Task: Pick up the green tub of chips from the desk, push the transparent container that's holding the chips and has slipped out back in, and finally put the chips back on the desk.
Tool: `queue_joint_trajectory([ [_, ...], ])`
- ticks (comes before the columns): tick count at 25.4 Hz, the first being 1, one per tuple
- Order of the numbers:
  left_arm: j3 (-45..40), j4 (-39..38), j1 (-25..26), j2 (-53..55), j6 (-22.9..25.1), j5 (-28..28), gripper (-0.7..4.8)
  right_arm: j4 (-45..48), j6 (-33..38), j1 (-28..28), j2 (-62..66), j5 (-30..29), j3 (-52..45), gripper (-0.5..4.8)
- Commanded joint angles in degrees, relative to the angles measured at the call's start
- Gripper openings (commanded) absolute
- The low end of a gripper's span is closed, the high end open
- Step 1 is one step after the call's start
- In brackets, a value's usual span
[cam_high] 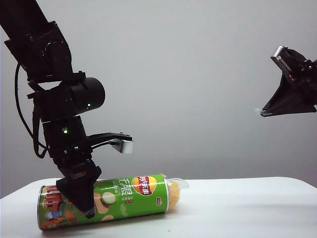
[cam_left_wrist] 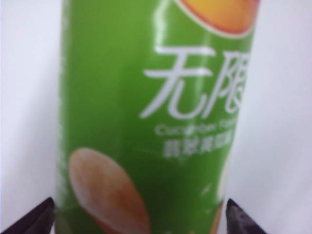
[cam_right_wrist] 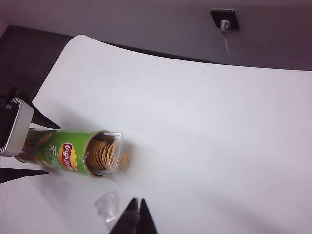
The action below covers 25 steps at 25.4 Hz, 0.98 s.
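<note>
1. The green tub of chips (cam_high: 106,200) lay on its side on the white worktop (cam_high: 247,208), its metal-rimmed end toward the left of the exterior view and its open mouth toward the right.
2. The transparent container (cam_high: 174,191) stuck partly out of that open mouth, and the stacked pale yellow chips (cam_right_wrist: 103,154) showed through its clear plastic.
3. In the right wrist view the container's rounded lip ringed the chips just past the tub's green edge.
4. The left tool (cam_high: 81,191) was low over the tub near its left half, its black fingers spread wide.
5. In the left wrist view one dark fingertip (cam_left_wrist: 34,219) stood at each side of the tub's green wall with white lettering, the tub between them; whether either tip touched the tub could not be told.
6. The right tool (cam_high: 270,110) hung high at the right of the exterior view, well apart from the tub and well above the worktop.
7. Its two dark fingertips (cam_right_wrist: 132,217) appeared pressed together in the right wrist view, pinching nothing.
8. A small crumpled piece of clear plastic (cam_right_wrist: 108,204) clung at the right tool's fingertips.
9. A dark wall plate with a white cable (cam_right_wrist: 224,19) sat on the grey wall beyond the worktop.
</note>
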Motion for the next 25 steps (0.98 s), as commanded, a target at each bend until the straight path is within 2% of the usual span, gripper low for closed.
queue_joint_trajectory([
  [1, 0.2, 0.0, -0.1, -0.1, 0.8, 0.5, 4.02, 0.8, -0.9, 0.0, -0.2, 0.0, 0.2, -0.01],
  [3, 0.2, 0.1, -0.1, -0.1, 0.9, 0.6, 3.26, 0.8, -0.9, 0.0, -0.2, 0.1, 0.2, -0.01],
  [6, 0.3, 0.3, -0.1, -0.1, 1.0, 2.1, 2.72, 0.8, -0.9, 0.0, -0.2, 0.2, 0.2, -0.01],
  [9, 0.5, 0.7, -0.2, -0.2, 1.0, 2.4, 2.72, 0.8, -0.9, 0.0, -0.2, 0.3, 0.2, -0.01],
  [14, 0.7, 0.7, -0.4, -0.9, 1.0, 2.3, 2.72, 0.7, -0.8, 0.0, -0.2, 4.3, 0.2, -0.01],
  [18, 2.6, -2.1, -1.2, -3.0, 1.0, 2.3, 2.72, 0.8, 1.6, 0.1, 0.1, 6.3, 0.2, -0.01],
  [22, 7.8, -7.6, -2.7, -3.3, 0.8, 2.3, 2.73, 0.1, 6.9, 1.8, 0.5, 14.5, 0.3, -0.01],
  [25, 11.4, -10.4, -4.8, -3.3, 1.1, 0.6, 2.73, -1.5, 7.3, 5.1, 0.5, 20.8, 0.4, -0.01],
])
